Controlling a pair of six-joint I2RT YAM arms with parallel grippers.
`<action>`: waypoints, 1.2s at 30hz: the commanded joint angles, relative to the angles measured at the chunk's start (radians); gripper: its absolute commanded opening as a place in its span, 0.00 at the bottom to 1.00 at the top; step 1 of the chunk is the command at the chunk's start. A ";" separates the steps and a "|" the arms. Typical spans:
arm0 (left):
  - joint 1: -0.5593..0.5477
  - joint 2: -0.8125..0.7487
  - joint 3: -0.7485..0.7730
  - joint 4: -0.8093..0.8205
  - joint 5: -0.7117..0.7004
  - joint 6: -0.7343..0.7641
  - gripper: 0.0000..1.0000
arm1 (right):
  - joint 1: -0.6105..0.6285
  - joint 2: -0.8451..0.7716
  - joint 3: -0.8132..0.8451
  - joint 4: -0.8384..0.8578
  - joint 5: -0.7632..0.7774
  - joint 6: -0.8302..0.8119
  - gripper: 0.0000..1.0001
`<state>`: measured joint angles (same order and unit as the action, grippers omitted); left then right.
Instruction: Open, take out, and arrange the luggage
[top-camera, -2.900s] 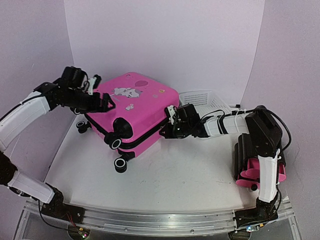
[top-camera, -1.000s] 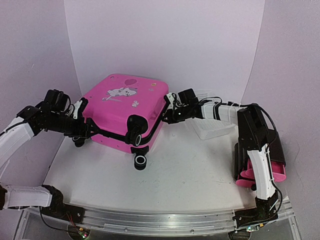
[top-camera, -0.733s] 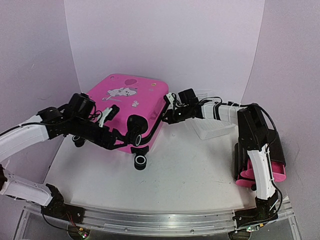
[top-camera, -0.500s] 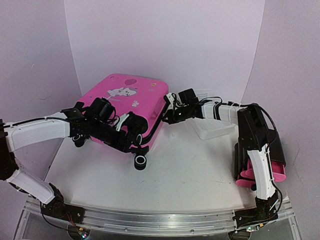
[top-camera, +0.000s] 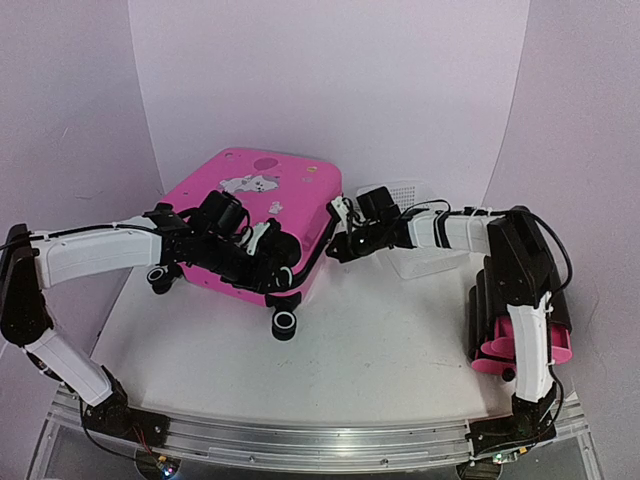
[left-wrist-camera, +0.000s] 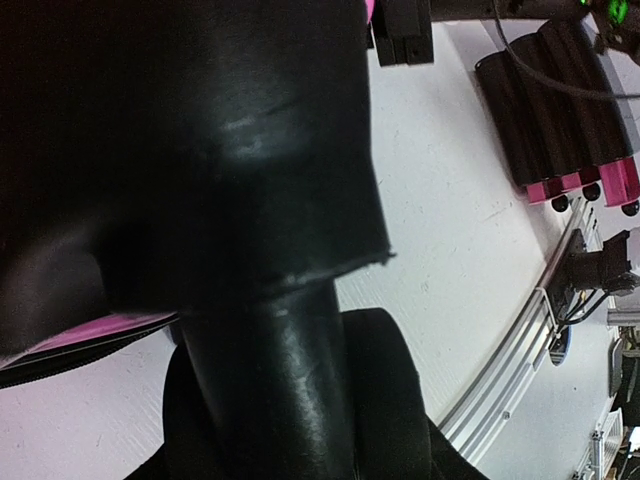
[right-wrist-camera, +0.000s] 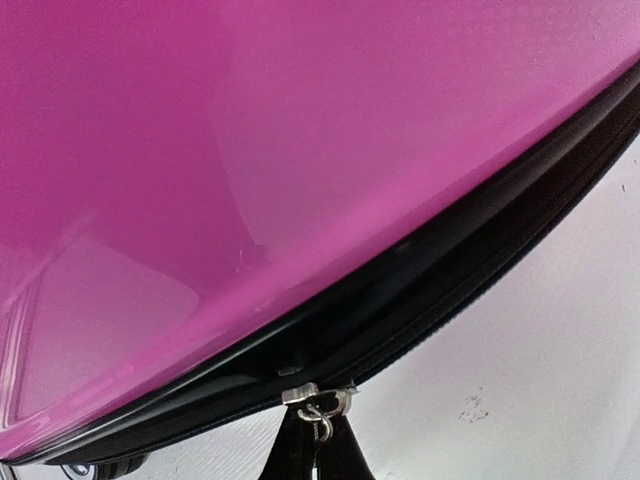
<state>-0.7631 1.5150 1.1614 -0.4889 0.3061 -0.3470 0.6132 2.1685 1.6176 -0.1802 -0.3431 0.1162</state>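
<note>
The hot-pink suitcase (top-camera: 250, 195) lies lid-up at the back left of the white table (top-camera: 380, 370), with a black caster wheel (top-camera: 284, 323) at its near corner. The left gripper (top-camera: 262, 262) grips the caster wheel at that corner. If the case swivels there, the zipper pull (right-wrist-camera: 318, 400) may slip from the right gripper (top-camera: 342, 243), pinched shut on it at the case's right edge, beside the white mesh basket (top-camera: 425, 262).

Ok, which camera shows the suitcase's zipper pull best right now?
Right wrist view: the silver zipper pull sits close up on the black zipper band, pinched by the right gripper. The top view has it too small to make out; the left wrist view shows only a black wheel.
</note>
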 joint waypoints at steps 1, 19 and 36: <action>0.007 0.008 0.089 0.163 -0.071 -0.009 0.27 | 0.101 -0.166 -0.101 0.016 0.051 -0.032 0.00; 0.007 0.034 0.114 0.258 -0.015 -0.081 0.35 | 0.317 -0.237 -0.359 0.451 0.229 0.312 0.00; 0.699 -0.212 0.205 -0.321 -0.157 0.158 0.99 | 0.048 -0.097 -0.203 0.428 -0.154 0.282 0.00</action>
<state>-0.1932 1.2968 1.3407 -0.7345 0.1787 -0.2306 0.7219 2.0430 1.2919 0.1528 -0.4248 0.4107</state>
